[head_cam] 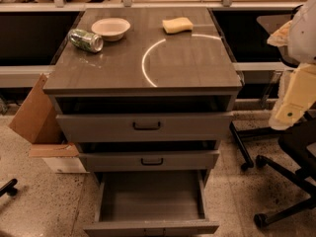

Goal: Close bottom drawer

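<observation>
The bottom drawer [150, 199] is sitting pulled out, bare floor showing, below-left of the hand [291, 105], whose grip I cannot tell.

A: Bottom drawer [148, 227], status?
B: Lowest of three, grey. Pulled well out toward the near side, far past the upper drawers' fronts. Sits level and square to the cabinet.
A: Parts showing?
B: Grey inner floor, both side walls, and the slim front panel at the near edge of view. The handle hardly shows.
A: Gripper [284, 118]?
B: Far right, raised about higher than the cabinet top, well apart from the bottom drawer.
</observation>
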Controlling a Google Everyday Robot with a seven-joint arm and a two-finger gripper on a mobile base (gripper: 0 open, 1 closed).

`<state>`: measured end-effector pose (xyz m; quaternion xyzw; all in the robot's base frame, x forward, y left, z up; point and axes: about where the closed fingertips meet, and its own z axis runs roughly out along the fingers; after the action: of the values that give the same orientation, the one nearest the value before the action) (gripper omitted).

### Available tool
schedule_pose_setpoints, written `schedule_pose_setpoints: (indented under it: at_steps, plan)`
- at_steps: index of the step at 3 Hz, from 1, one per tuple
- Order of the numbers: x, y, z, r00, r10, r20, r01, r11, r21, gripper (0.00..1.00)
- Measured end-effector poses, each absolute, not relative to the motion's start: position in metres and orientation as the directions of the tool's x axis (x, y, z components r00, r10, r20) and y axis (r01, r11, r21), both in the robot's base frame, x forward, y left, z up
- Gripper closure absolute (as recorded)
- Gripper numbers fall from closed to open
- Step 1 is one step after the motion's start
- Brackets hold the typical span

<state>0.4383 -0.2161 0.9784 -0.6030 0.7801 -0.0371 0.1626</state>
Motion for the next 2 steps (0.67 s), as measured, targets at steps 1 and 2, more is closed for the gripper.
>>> schedule_pose_setpoints:
  at_steps: [1, 2]
  plan:
    - [0.439, -0.214, 0.977, -0.213, -0.953, -0.215, -0.928, 0.267, -0.261, 0.00]
    - [0.436, -0.206, 0.953, -0.189, -0.948, -0.255, -0.939, 0.250, -0.236, 0.00]
